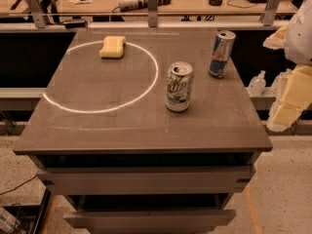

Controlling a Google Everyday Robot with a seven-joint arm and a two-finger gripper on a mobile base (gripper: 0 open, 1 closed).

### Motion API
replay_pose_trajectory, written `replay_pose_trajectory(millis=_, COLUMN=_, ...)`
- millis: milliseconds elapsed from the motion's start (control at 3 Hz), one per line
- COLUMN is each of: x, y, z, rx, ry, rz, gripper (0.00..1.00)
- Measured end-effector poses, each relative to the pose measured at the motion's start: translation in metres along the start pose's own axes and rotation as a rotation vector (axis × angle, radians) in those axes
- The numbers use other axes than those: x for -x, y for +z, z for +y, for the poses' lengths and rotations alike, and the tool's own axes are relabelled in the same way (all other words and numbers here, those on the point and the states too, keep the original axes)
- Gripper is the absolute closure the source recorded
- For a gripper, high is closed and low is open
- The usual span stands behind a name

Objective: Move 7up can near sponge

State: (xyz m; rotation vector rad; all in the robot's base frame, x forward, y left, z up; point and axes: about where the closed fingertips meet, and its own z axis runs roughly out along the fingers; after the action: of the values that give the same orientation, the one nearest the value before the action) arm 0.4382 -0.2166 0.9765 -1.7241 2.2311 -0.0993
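- A brown table (122, 126) is seen from the front and a little from above.
- The 7up can (179, 87) is stood upright on the table, right of the middle. Its silver top is seen from above.
- The sponge (112, 47) is laid flat near the back of the table, on the left side. It is kept well apart from the 7up can.
- A thin white ring (156, 71) is drawn across the table top. The sponge is placed on the ring's back edge, and the 7up can is stood just outside the ring's right side.
- A taller blue and silver can (222, 54) is stood upright behind the 7up can and to its right, near the table's right edge. The two cans are not touching.
- The gripper (287, 108) is seen at the right edge of the view, past the table's side and away from both cans. Nothing is held in it. It is spread wide open.
- Two drawers (146, 179) are seen under the table top, both pulled out a little.
- A small clear bottle (257, 83) is stood on a ledge beside the table, near the gripper.
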Motion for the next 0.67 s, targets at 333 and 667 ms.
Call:
replay_pose_trajectory(millis=333, x=0.0, y=0.0, z=0.0, rx=0.0, ry=0.0, rz=0.0, gripper=0.0)
replay_pose_trajectory(millis=667, x=0.0083, y=0.0033, z=-0.0021, rx=-0.017, ry=0.045, rz=-0.055, gripper=0.0)
